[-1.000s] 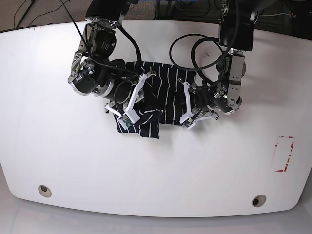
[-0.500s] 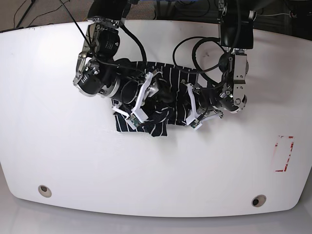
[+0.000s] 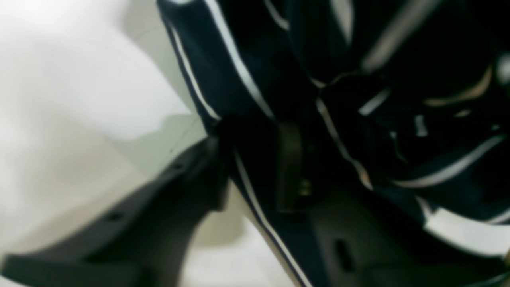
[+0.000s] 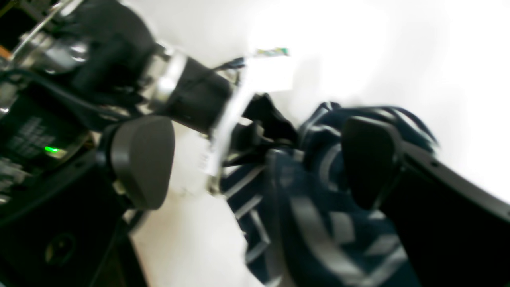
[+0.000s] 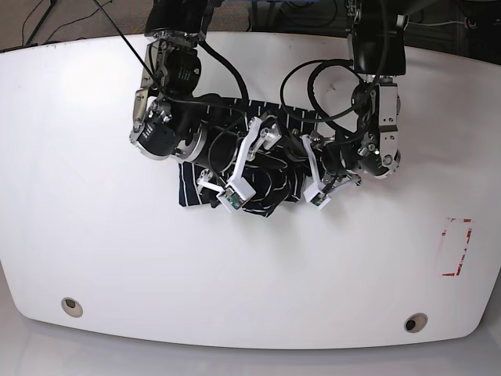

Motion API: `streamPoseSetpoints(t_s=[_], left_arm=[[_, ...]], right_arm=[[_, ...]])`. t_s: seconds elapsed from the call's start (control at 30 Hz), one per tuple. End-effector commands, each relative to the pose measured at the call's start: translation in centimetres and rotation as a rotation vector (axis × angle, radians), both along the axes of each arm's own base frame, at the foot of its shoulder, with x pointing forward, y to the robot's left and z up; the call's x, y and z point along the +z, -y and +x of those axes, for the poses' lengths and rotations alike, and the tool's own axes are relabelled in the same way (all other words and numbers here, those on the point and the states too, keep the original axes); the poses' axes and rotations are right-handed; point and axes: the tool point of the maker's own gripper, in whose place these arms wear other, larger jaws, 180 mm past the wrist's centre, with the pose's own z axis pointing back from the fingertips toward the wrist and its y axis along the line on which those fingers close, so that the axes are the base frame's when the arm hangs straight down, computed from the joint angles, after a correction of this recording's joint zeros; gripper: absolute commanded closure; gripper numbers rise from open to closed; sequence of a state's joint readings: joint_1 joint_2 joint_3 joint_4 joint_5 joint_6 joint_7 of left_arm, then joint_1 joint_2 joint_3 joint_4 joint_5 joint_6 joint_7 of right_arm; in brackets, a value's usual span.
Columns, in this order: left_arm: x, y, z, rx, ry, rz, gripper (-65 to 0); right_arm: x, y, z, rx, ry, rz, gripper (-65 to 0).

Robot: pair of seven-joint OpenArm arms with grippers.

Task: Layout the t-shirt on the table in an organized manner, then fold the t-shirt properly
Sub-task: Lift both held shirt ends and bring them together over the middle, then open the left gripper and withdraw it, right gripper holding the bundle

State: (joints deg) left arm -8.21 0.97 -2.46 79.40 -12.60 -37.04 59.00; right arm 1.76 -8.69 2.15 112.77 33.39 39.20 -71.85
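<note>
Right gripper (image 4: 255,163) first: its two dark rounded pads (image 4: 141,159) stand wide apart, one over bare table, the other against the bunched cloth, and nothing is pinched between them. Over on the other side, the left gripper (image 5: 301,160) is buried in the heap; from the blurred close view I cannot tell whether its jaws are closed on fabric or only resting in it.

And the black soft t-shirt with thin white stripes (image 5: 266,180) sits crumpled in a small mound at the far middle of the glossy white tabletop with curved edges (image 5: 94,235), both arms crowding over it.

To my eye this is layout work, nowhere near folding. Doing it well means finding a true edge, a hem or a shoulder, not a random ridge, and each arm taking a separate corner so a pull apart spreads the cloth flat.

Look at that fabric: limp, thin, falling into deep overlapping folds, stripes running every direction, which tells you how twisted it is. It will slide easily on that slick, reflective top, so drags should be low and slow.
</note>
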Motion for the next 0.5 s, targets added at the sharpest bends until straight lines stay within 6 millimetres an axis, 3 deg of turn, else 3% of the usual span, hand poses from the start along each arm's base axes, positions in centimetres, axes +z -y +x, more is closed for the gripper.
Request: streamPoseSetpoints(t_s=[0.0, 0.47], left_arm=[[0.5, -1.7, 0.4, 0.032, 0.002, 0.040, -23.9], [5.7, -2.5, 2.6, 0.118, 0.139, -0.139, -30.8]], right_arm=[[2.0, -0.3, 0.7, 0.000, 0.064, 0.044, -64.2], [1.1, 1.0, 0.4, -0.001, 0.058, -0.002, -64.2]])
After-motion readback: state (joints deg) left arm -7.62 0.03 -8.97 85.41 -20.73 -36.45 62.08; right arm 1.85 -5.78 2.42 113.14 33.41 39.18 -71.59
